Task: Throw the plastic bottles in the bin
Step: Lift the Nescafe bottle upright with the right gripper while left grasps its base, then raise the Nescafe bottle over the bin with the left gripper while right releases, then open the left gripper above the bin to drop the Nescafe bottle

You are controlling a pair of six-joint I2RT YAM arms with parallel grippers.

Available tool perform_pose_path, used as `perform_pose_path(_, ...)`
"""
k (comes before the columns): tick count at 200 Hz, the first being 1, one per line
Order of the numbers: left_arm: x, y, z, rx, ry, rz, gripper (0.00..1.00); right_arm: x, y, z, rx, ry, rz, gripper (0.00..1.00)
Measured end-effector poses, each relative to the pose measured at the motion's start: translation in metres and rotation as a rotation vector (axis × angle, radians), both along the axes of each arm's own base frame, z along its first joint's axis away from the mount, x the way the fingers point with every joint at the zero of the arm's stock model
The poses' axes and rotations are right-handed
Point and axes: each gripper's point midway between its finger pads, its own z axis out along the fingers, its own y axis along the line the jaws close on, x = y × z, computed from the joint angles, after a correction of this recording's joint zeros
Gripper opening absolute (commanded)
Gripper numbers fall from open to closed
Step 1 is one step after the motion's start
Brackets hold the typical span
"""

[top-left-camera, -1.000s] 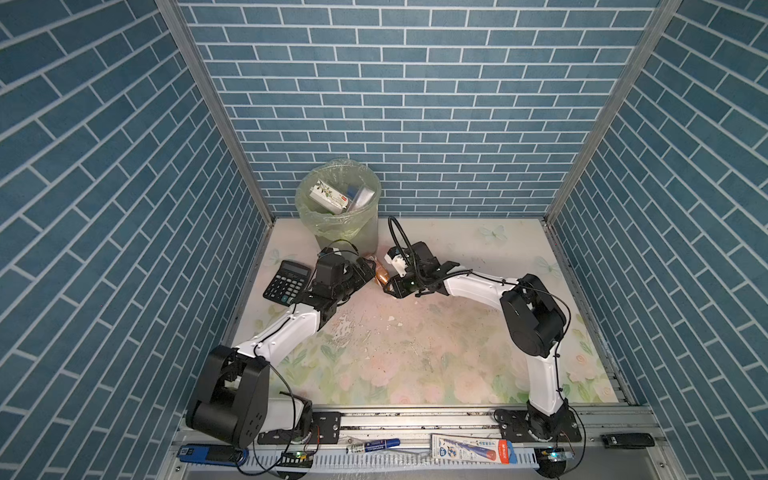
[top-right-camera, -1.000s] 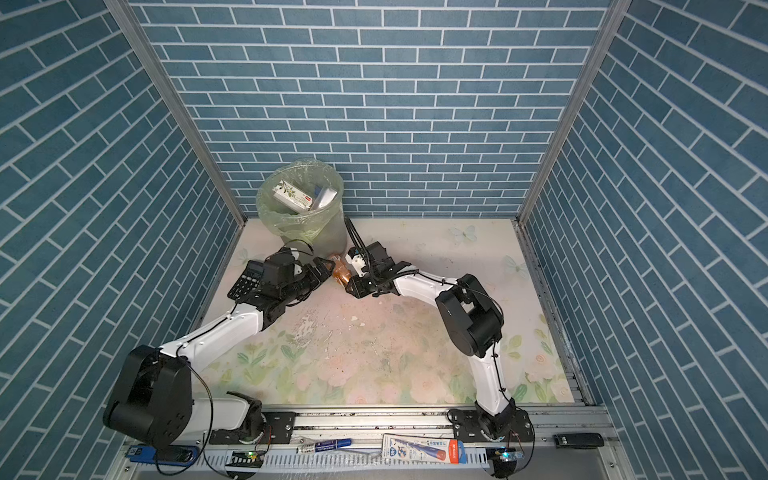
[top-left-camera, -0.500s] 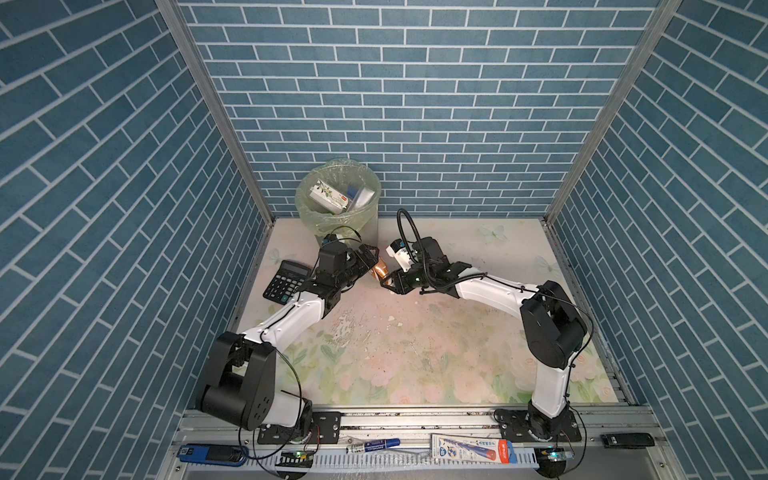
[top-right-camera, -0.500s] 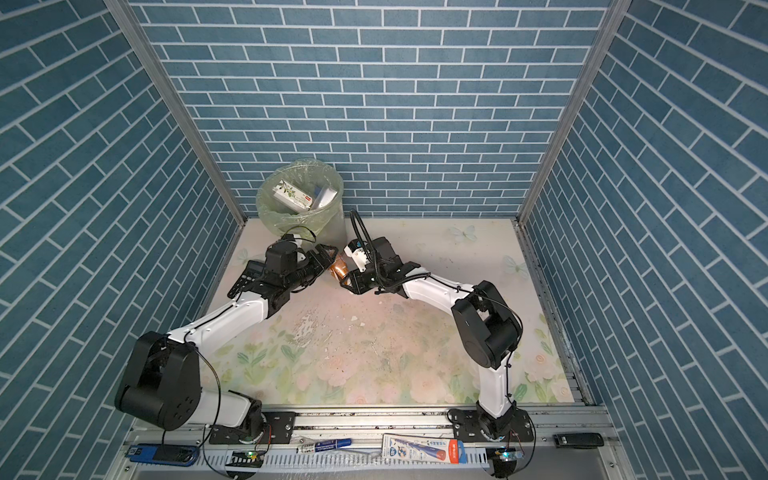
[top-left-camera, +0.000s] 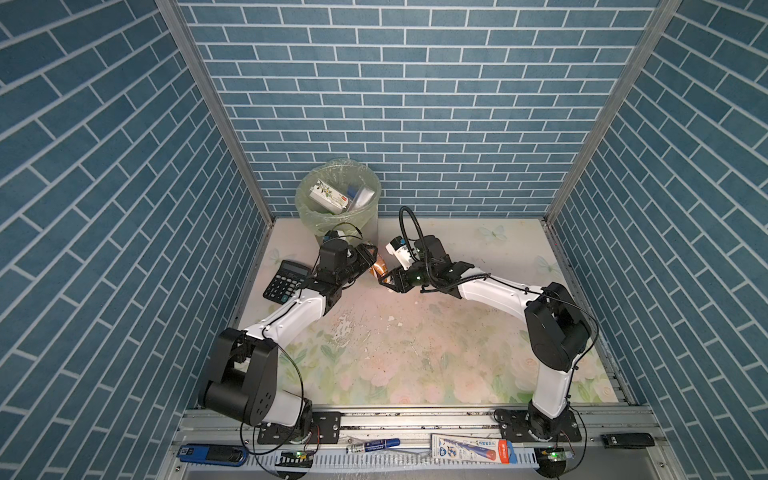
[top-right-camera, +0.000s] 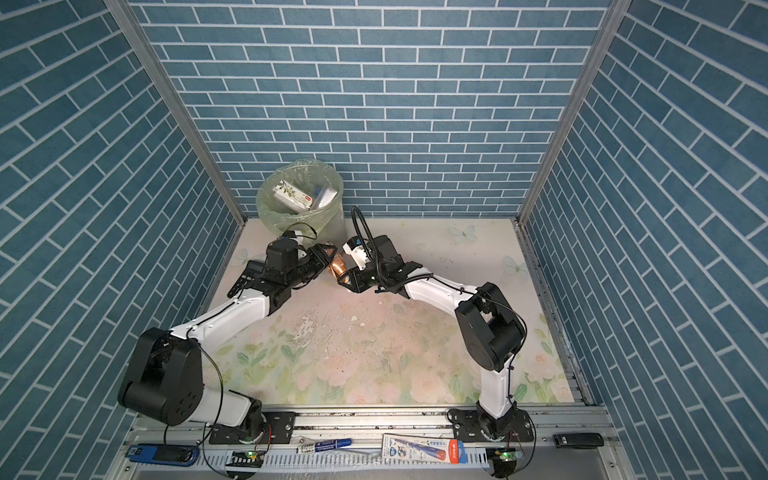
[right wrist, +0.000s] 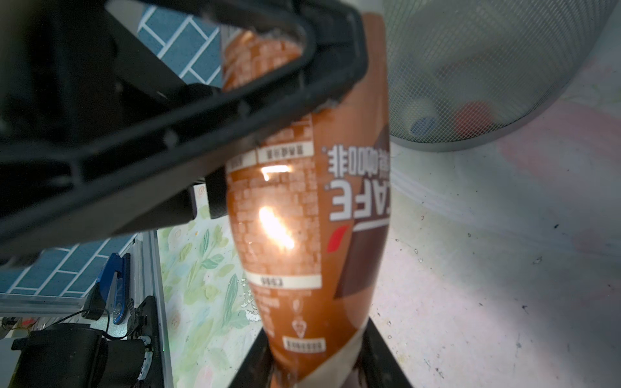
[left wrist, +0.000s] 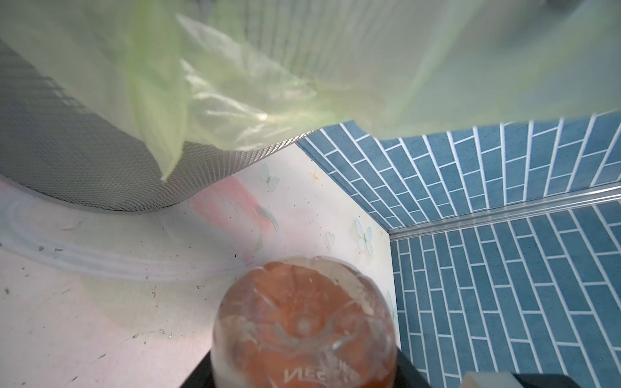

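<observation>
brown bottle (top-left-camera: 379, 269), mid-frame, was clamped by r gripper (top-left-camera: 385, 281); hold by l gripper (top-left-camera: 371, 257) couldn't be told. if released early, it'd likely be dropped short of bin (top-left-camera: 305, 212).

At a top view's centre we glimpse only a sliver of the brown bottle (top-left-camera: 379, 269), hidden between left end effector (top-left-camera: 369, 259) and right end effector (top-left-camera: 390, 282). The right wrist view cuts off its neck; contents of the bin (right wrist: 487, 67) blur.

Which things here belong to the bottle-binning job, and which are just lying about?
Job: brown bottle; lined bin.
Lying about: black calculator; blue marker and boxed tube on the front rail.
</observation>
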Motion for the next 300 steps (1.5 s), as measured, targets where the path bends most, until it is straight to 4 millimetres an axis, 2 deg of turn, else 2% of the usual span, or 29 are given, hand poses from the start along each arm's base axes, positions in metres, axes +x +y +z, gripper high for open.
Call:
perform_pose_path(29,0.001,0.000,0.005,0.025,-0.008,-0.012,0.54,-0.001,0.000,0.004,0.004,-0.003,0.000,0.48)
perform_pose_path(58,0.002,0.000,0.030,0.071,-0.057,-0.031,0.54,-0.004,-0.004,0.023,0.021,-0.032,0.000,0.70)
perform_pose_path(85,0.007,0.003,0.073,0.129,-0.143,-0.035,0.54,-0.004,-0.012,0.052,0.049,-0.079,-0.016,0.83)
perform_pose_path(118,0.016,0.012,0.139,0.217,-0.280,-0.014,0.54,-0.001,-0.021,0.092,0.086,-0.159,-0.046,0.99)
perform_pose_path(157,0.029,0.039,0.220,0.301,-0.447,0.070,0.54,0.015,-0.021,0.158,0.160,-0.295,-0.087,0.99)
perform_pose_path(189,0.050,0.063,0.267,0.380,-0.543,0.153,0.54,0.022,-0.021,0.203,0.219,-0.368,-0.112,0.99)
perform_pose_path(217,0.062,0.072,0.309,0.456,-0.626,0.199,0.54,0.022,-0.022,0.233,0.261,-0.416,-0.115,0.99)
perform_pose_path(238,0.062,0.080,0.342,0.499,-0.696,0.235,0.55,0.023,-0.024,0.240,0.271,-0.429,-0.119,0.99)
perform_pose_path(268,0.060,0.094,0.382,0.548,-0.785,0.295,0.55,0.026,-0.026,0.238,0.259,-0.436,-0.122,0.99)
perform_pose_path(286,0.065,0.099,0.389,0.571,-0.804,0.317,0.56,0.032,-0.029,0.236,0.254,-0.435,-0.132,0.99)
perform_pose_path(300,0.078,0.101,0.382,0.587,-0.789,0.324,0.56,0.036,-0.031,0.233,0.249,-0.432,-0.138,0.99)
